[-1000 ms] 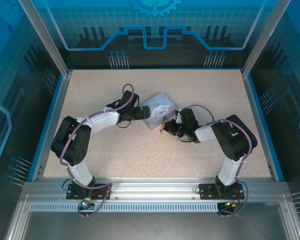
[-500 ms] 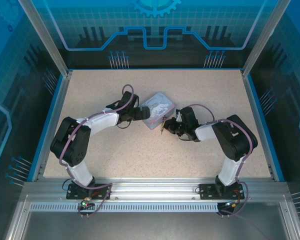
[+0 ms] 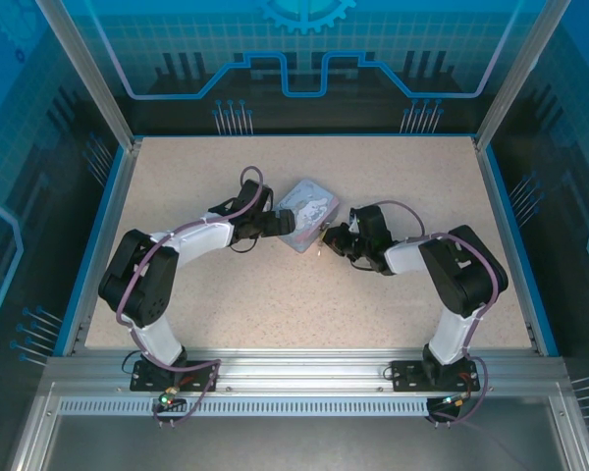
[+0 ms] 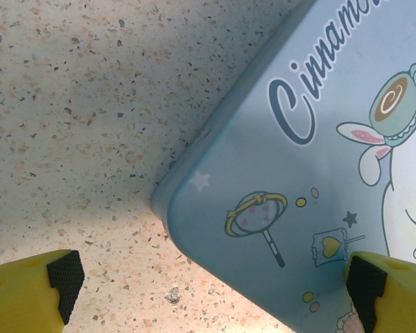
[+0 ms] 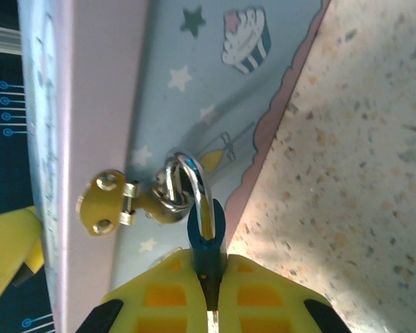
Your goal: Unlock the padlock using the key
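One padlock (image 5: 206, 232) hung on the single hasp (image 5: 107, 202) of one blue tin (image 4: 319, 173), my right pincer (image 5: 208, 291) was clamped on its body, my left pincer (image 4: 211, 284) stood wide apart astride the tin's corner

Bright, even light overhead; the wrist close-ups are softer and patchy.

Top view: diffuse light from above, speckled tabletop (image 3: 402, 177) evenly lit, faint soft shadows under the arms, blue enclosure walls dimmer with reflections. Left wrist view: tin (image 4: 319, 229) sharp, shaded blue-grey near its edge and paler lower down; it casts a dark shadow band on the tabletop, with a warm bright patch below; left gripper's yellow fingers (image 4: 28, 291) blurred in the bottom corners. Right wrist view: glare streak on the padlock (image 5: 206, 232) shackle, brass hasp (image 5: 105, 206) glinting, right gripper's yellow fingers (image 5: 166, 295) out of focus, tabletop grain soft.
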Motion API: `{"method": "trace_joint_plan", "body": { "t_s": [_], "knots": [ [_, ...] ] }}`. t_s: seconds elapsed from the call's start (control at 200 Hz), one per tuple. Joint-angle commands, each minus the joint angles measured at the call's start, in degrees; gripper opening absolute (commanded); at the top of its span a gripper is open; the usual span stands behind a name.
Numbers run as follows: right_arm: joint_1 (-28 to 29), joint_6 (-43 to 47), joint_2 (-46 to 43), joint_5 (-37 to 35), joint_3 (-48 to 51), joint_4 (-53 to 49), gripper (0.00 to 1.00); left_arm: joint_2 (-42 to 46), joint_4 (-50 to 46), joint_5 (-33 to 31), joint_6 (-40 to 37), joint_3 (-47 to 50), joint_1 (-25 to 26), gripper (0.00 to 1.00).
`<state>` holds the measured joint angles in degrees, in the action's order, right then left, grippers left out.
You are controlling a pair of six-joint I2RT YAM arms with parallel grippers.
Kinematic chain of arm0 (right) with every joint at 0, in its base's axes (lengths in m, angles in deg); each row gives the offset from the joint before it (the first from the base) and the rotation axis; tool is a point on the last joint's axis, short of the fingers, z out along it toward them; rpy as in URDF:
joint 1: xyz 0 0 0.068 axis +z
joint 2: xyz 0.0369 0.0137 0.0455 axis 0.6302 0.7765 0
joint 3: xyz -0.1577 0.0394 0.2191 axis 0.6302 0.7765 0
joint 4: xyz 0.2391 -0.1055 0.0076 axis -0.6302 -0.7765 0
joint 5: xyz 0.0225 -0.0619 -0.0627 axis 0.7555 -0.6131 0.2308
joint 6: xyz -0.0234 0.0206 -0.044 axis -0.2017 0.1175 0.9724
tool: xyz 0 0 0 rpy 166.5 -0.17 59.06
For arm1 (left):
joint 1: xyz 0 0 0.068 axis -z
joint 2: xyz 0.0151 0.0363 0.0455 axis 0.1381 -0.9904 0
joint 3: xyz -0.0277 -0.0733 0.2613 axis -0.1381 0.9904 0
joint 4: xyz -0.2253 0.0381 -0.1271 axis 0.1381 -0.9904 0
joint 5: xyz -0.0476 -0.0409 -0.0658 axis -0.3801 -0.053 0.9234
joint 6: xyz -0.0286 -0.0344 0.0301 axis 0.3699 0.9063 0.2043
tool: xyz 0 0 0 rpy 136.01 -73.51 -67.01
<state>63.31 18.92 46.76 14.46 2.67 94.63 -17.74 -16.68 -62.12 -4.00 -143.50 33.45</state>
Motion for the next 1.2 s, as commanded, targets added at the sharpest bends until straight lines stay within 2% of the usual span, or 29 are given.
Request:
{"method": "trace_joint_plan", "body": {
  "t_s": [0.0,0.38,0.61,0.745,1.196],
  "knots": [
    [-1.07,-0.13,-0.23,-1.21,-2.11,0.99,0.00,0.69,-3.56,-0.23,-1.00,2.05,0.46,0.99],
    [-3.86,2.29,1.55,-1.51,-2.93,-1.88,0.00,0.78,-3.63,-0.31,-1.08,2.41,0.40,0.99],
    [-6.74,9.76,2.50,2.20,-7.67,-11.40,0.00,0.79,-3.89,-0.29,-1.07,1.97,0.41,0.98],
    [-7.29,11.56,2.43,4.30,-8.69,-12.56,0.00,0.69,-3.98,-0.29,-1.08,1.65,0.40,0.98],
    [-9.20,12.45,-5.96,3.99,-1.89,-14.00,0.00,1.09,-5.16,-0.12,-1.67,-1.12,0.41,0.99]
  ]
}}
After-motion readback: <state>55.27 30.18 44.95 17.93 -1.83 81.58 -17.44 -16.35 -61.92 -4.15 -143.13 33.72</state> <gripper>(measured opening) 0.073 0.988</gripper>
